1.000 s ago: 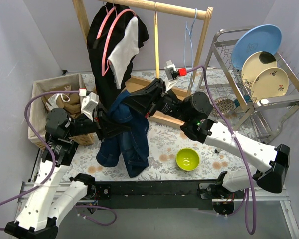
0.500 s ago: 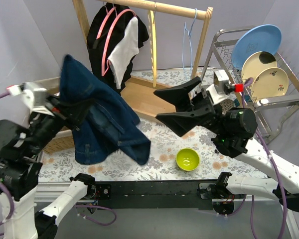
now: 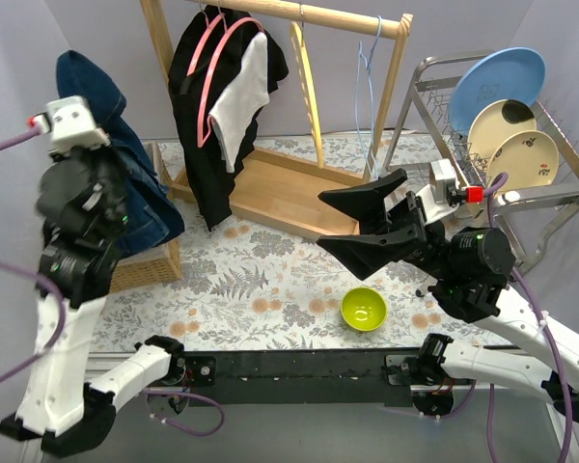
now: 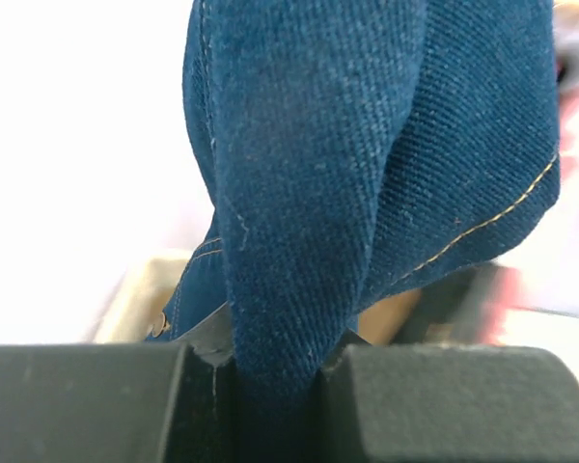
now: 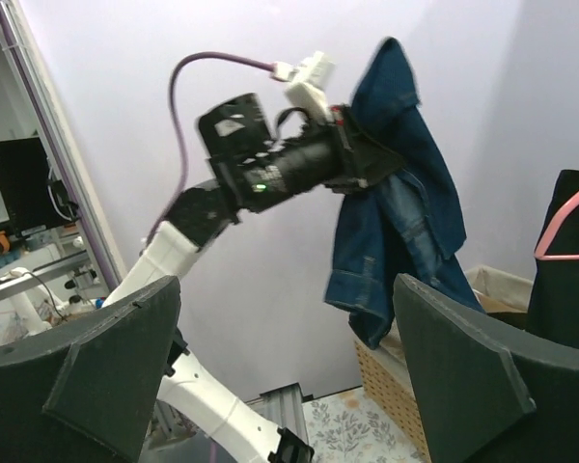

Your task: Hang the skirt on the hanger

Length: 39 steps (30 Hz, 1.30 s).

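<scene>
A dark blue denim skirt [image 3: 140,207] hangs high at the far left, above the basket, with my left gripper [image 4: 270,376] shut on a fold of it. The right wrist view shows that gripper [image 5: 362,164] holding the skirt [image 5: 396,222] up against the wall. My right gripper [image 3: 343,224] stands open and empty over the middle of the table, pointing left toward the skirt. An empty yellow hanger [image 3: 311,96] dangles from the wooden rail, and a thin light-blue hanger [image 3: 367,58] hangs further right.
A black and white garment on a pink hanger [image 3: 222,96] hangs at the rail's left end over the wooden rack base [image 3: 280,193]. A wicker basket [image 3: 145,265] sits at left, a green bowl [image 3: 364,309] at front centre, a dish rack with plates [image 3: 502,125] at right.
My right gripper let go of the skirt, opened wide and drew back to the right. The left arm swung the skirt up and left, away from the rack.
</scene>
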Motion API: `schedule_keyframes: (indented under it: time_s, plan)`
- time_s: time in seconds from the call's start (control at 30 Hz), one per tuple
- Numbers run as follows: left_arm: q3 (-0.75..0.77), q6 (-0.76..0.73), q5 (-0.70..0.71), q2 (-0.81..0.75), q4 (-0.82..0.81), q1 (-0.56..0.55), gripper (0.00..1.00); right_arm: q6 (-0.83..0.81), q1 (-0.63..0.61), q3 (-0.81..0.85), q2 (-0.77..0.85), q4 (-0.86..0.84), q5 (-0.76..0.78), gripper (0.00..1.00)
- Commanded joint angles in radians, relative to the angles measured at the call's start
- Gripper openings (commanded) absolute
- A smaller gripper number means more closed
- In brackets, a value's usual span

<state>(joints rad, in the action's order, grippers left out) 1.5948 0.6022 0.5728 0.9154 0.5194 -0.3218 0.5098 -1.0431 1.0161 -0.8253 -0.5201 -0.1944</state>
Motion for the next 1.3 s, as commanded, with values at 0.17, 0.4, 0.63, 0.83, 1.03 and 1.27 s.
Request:
schedule_keyframes:
  time_s: [0.17, 0.4, 0.63, 0.83, 1.03, 1.27]
  plan:
    - [-0.102, -0.208, 0.386, 0.141, -0.384, 0.019, 0.0, -0.091, -0.001, -0.053, 0.121, 0.049, 0.069, 0.98]
    - [-0.11, -0.082, 0.323, 0.226, -0.303, 0.249, 0.0, -0.126, -0.001, -0.088, 0.205, 0.103, 0.096, 0.98]
    - [-0.116, 0.097, 0.144, 0.357, -0.242, 0.503, 0.0, -0.162, -0.001, -0.09, 0.262, 0.152, 0.122, 0.98]
    - [-0.246, 0.254, 0.069, 0.442, -0.237, 0.509, 0.0, -0.175, -0.001, -0.105, 0.287, 0.18, 0.128, 0.98]
    - [-0.47, 0.463, -0.091, 0.5, -0.266, 0.512, 0.04, -0.185, -0.001, -0.128, 0.302, 0.18, 0.127, 0.98]
    - [-0.568, 0.608, -0.191, 0.697, -0.248, 0.526, 0.18, -0.189, -0.001, -0.125, 0.304, 0.195, 0.11, 0.98]
